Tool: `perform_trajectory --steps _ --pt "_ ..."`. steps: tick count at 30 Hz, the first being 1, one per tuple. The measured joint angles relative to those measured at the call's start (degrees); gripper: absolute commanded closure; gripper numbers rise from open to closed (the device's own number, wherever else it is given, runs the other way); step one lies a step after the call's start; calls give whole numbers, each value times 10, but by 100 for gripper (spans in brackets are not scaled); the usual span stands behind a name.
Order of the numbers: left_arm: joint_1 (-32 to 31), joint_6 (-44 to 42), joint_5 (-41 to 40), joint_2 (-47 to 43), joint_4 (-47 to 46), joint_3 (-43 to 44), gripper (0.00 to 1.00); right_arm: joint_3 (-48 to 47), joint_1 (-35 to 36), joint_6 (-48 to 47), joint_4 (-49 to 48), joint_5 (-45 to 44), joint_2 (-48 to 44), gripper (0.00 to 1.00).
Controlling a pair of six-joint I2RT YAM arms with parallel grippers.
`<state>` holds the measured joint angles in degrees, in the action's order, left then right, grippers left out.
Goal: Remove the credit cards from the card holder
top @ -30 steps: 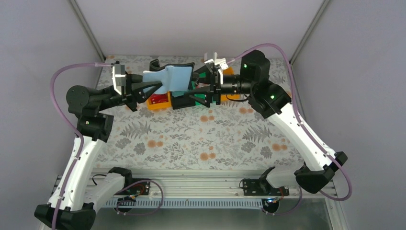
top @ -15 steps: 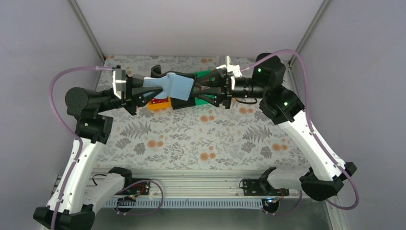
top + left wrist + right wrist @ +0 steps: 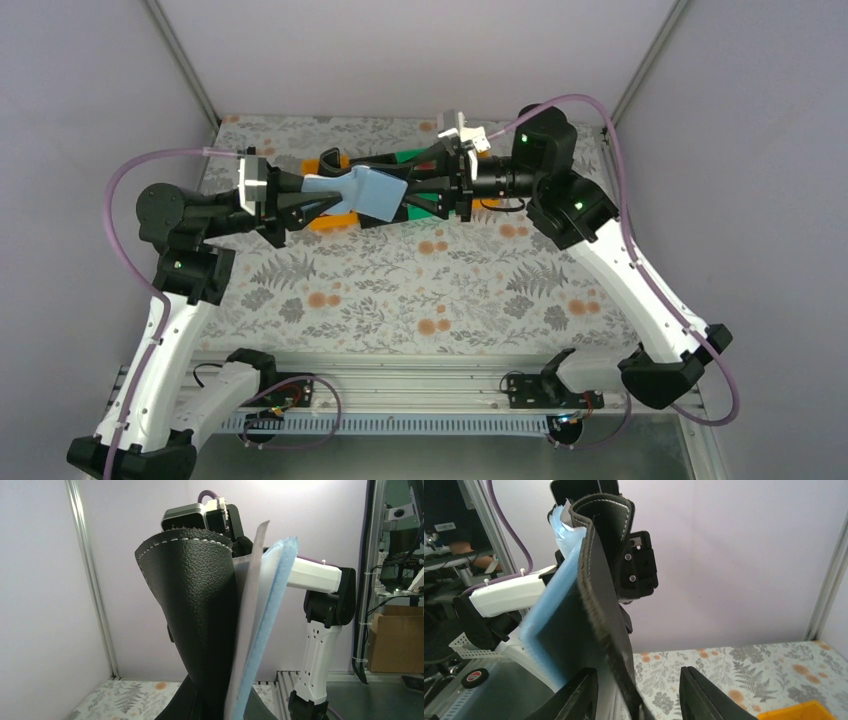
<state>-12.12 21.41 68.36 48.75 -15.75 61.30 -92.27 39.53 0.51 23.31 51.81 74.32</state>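
Note:
My left gripper [image 3: 330,190] is shut on the card holder [image 3: 368,190] and holds it in the air over the far part of the table, its pale blue inner face up. In the left wrist view its black leather cover [image 3: 200,600] stands upright. A thin pale grey plastic leaf [image 3: 250,590] stands edge-on between the cover and the blue lining [image 3: 274,595]. My right gripper [image 3: 412,186] is open at the holder's right end. In the right wrist view the holder's black edge [image 3: 606,630] runs between its spread fingers [image 3: 581,695]. No card is free of the holder.
An orange bin [image 3: 335,222], a black bin [image 3: 378,216] and a green bin [image 3: 422,158] stand on the floral table under and behind the grippers. Grey walls close in the back and both sides. The orange bin's corner shows in the right wrist view [image 3: 794,712].
My left gripper has carried the card holder a little toward the front of the table. My right gripper swung out to the right, then came back in around the holder's right end.

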Motion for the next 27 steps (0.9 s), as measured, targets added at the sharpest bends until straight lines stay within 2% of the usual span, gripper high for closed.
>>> perform_trajectory --steps 4,9,13,20,22,27 --pt "-4 0 -9 0 4 0 98 -11 19 21 -23 7 20 51" --pt "-5 3 -27 3 4 -1 98 -24 66 40 -42 -2 46 39" --pt "-5 9 -43 4 3 -6 98 -43 103 52 -46 -50 62 37" --pt "-5 14 -57 4 5 -12 98 -57 124 83 -61 -142 73 35" --pt "-5 16 -63 4 5 -14 98 -70 128 90 -63 -162 83 39" --pt "-5 17 -70 5 11 -16 98 -94 135 104 -64 -193 103 66"
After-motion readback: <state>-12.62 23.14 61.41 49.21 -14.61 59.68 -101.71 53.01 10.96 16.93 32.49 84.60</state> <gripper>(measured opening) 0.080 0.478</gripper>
